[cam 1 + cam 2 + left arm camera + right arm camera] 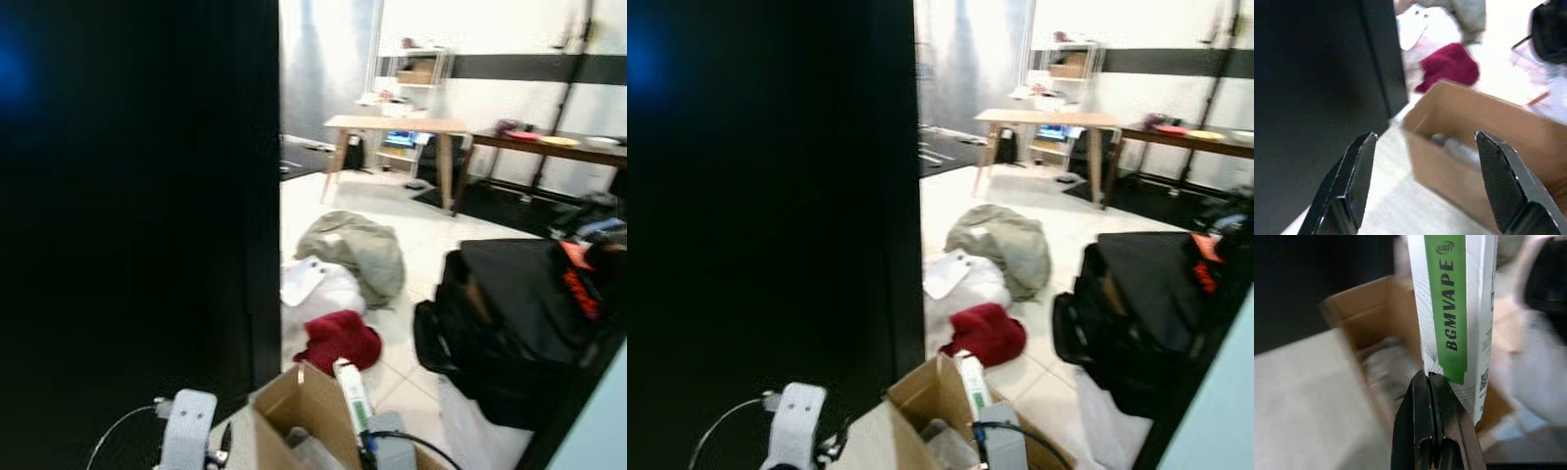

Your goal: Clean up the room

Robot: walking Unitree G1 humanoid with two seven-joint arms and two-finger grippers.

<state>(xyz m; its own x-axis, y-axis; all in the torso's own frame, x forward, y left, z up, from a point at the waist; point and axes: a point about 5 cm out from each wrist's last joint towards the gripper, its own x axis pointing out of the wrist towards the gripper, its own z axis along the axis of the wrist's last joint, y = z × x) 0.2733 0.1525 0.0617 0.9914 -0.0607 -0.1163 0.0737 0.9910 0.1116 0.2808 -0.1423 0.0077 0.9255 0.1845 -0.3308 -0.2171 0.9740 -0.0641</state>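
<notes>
Two black fingers of the right gripper (1429, 382) are pressed together on the lower edge of a white and green packet (1452, 308) lettered BGMVAPE, holding it upright over the open cardboard box (1371, 333). In the left eye view the same packet (352, 392) stands just above the box (304, 416), whose flaps are spread and which already has some pale wrapping lying inside. The left gripper (1425, 181) hovers near the box's side with its fingers wide apart, grasping nothing.

The step in hand looks like dropping collected rubbish into the box. The next move probably calls for lowering the packet past the flaps, letting the fingers part, and making sure the packet falls inside rather than tipping over the rim.

The box sits on a pale surface (1400, 205) close to the robot, beside a tall black panel (137, 215) that fills the robot's left. Beyond lies a white tiled floor (431, 225) strewn with clothing: a dark red garment (338, 340) nearest the box, a white bundle (318, 287) touching it, then an olive-grey jacket (358, 250). A black bag (519, 313) with an orange patch sits on the robot's right. Farther off stand a light wooden table (397, 125), a dark table (549, 147) and white shelves (411, 73) against the far wall.
</notes>
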